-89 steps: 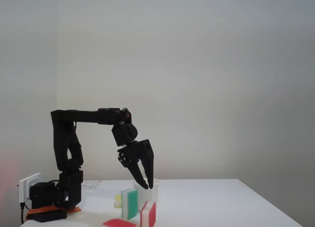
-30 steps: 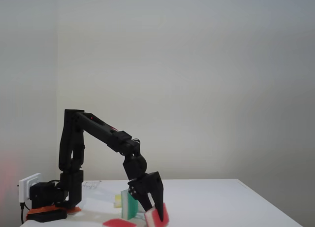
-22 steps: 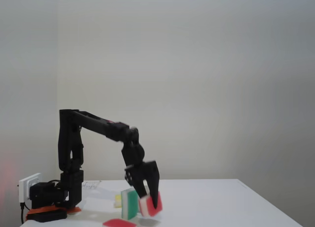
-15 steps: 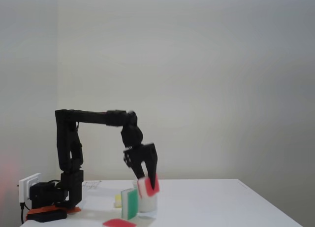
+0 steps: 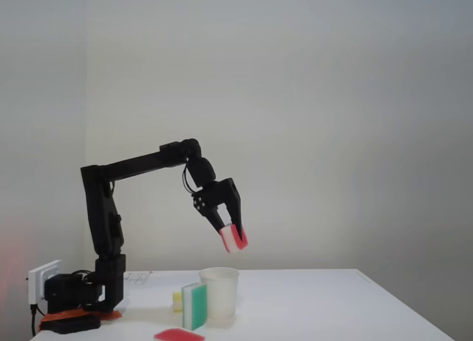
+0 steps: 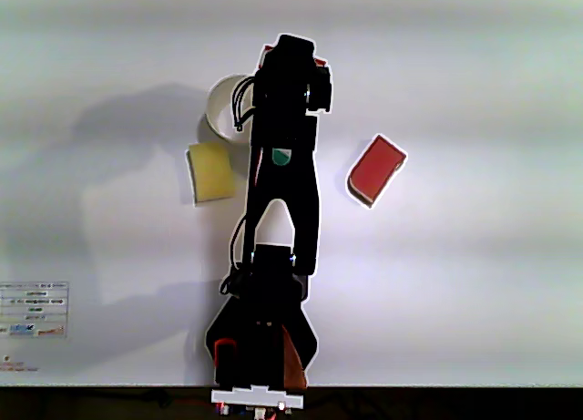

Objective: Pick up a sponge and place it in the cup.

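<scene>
Jaws (image 5: pixel 235 240) clamp the sponge (image 5: pixel 233 239), held aloft. Cup (image 5: pixel 219 294) stands below them, slightly toward the arm's base, mouth up.

We see the arm (image 5: pixel 140 163) as matt black plastic, its jaws the same dull finish. The sponge (image 5: pixel 233 239) looks soft and foamy, red with a white layer. The cup (image 5: pixel 220 293) seems plain matt white paper. The bench (image 6: pixel 474 283) is smooth white with a faint sheen.
</scene>
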You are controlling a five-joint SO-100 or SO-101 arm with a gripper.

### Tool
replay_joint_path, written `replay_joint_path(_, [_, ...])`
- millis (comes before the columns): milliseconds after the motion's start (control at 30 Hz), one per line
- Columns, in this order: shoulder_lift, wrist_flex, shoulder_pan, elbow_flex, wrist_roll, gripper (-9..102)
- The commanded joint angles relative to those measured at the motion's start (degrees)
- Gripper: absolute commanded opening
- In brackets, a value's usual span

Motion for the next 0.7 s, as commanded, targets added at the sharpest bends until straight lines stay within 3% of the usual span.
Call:
replay_joint_path(0, [4.8,0.5,-1.3,-1.0,0.4,0])
replay_joint_path(667, [13.6,-4.9,-11.9,15.7,1.8,0])
